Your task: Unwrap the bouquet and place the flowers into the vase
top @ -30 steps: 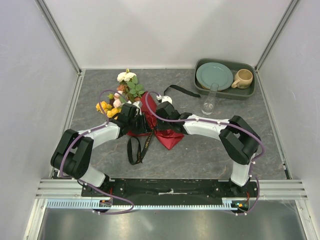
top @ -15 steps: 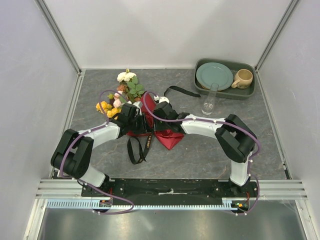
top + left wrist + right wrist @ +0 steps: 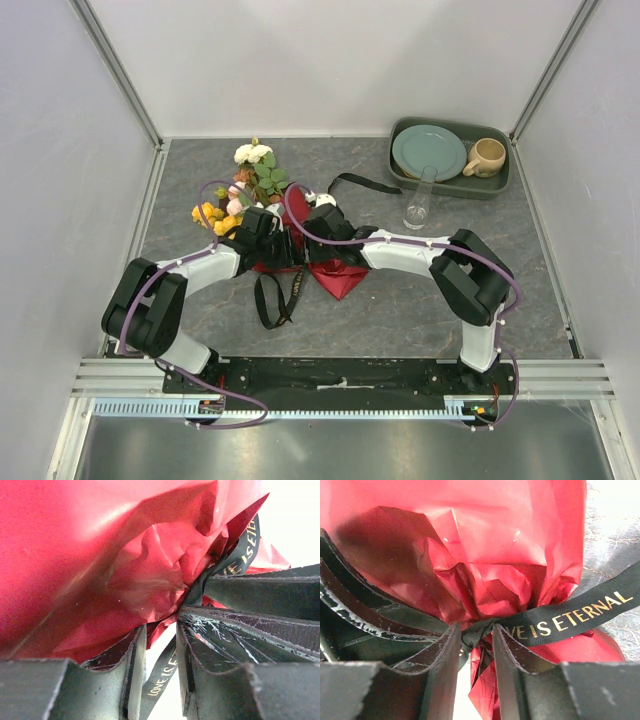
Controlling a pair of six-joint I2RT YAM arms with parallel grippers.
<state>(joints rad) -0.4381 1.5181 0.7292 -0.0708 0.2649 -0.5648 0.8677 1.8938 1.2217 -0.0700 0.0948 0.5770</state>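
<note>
The bouquet point(image 3: 335, 275) lies on its side mid-table in dark red paper point(image 3: 100, 565). Its flowers point(image 3: 250, 185) fan out to the upper left. A black ribbon with gold lettering point(image 3: 570, 617) binds its waist, and the loose ends trail over the table point(image 3: 275, 295). Both grippers meet at that waist. My left gripper point(image 3: 161, 622) is open, with a ribbon tail hanging loose through the gap and the paper's crumpled tip just ahead. My right gripper point(image 3: 476, 630) is open, its tips on either side of the ribbon knot point(image 3: 475, 630). The clear glass vase point(image 3: 419, 205) stands upright to the right.
A dark green tray point(image 3: 450, 190) at the back right holds a teal plate point(image 3: 430, 150) and a beige mug point(image 3: 487, 157), just behind the vase. Grey walls close in the table on three sides. Another ribbon tail point(image 3: 362, 181) lies toward the tray.
My right gripper has slid a little left to the bouquet's waist and its jaws have widened. The left arm and the bouquet have barely moved.
</note>
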